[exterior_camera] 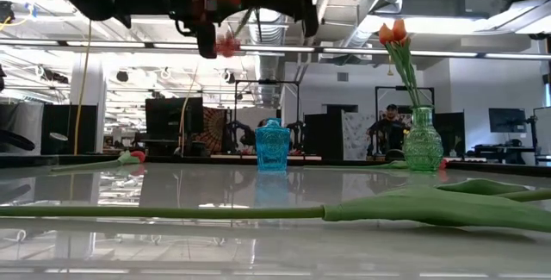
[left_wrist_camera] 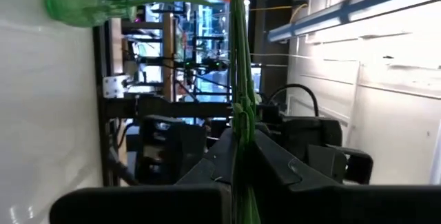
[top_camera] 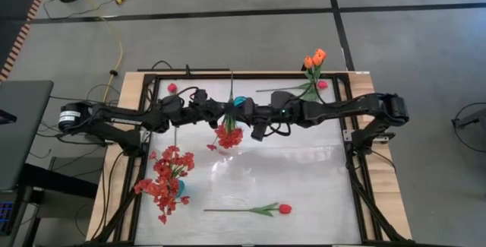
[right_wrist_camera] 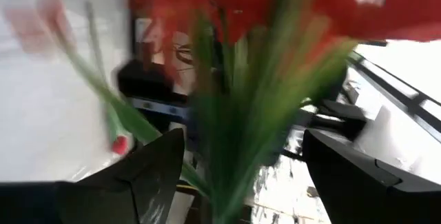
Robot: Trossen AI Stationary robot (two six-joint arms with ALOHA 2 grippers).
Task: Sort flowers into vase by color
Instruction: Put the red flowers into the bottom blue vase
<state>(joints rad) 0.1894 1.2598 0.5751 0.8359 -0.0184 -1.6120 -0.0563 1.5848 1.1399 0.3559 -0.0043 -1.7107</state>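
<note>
White and glossy, the table [top_camera: 304, 178] sits inside a dark frame, with a large open room of desks and monitors behind it in the low view.

We find both arms meeting high over the middle of the table. The left gripper [top_camera: 225, 115] is closed tight on the thin green stem of a red blossom spray [top_camera: 228, 135]; in the left wrist view that stem [left_wrist_camera: 240, 79] runs straight up from between the clamped fingers [left_wrist_camera: 275, 172]. The spray hangs clear of the table, its red head pointing toward the near edge in the high view.

The right gripper [top_camera: 260, 122] stands about three-quarters open just beside the spray. In the right wrist view its two fingers [right_wrist_camera: 148, 172] flank the blurred red blossoms and green stems without closing on them; we cannot tell whether a finger touches the spray.

We read no brands, labels or writing anywhere.

Other flowers:
- A bushy red spray [top_camera: 165, 178] stands in a vase near the left front of the table.
- Two orange tulip buds [exterior_camera: 393, 31] stand in a green glass vase [exterior_camera: 422, 142] at the far right.
- One red-pink tulip [top_camera: 258, 210] lies flat near the front edge, bud to the right.
- A blue glass vase [exterior_camera: 272, 146] stands upright at the far centre, below the grippers.
</note>
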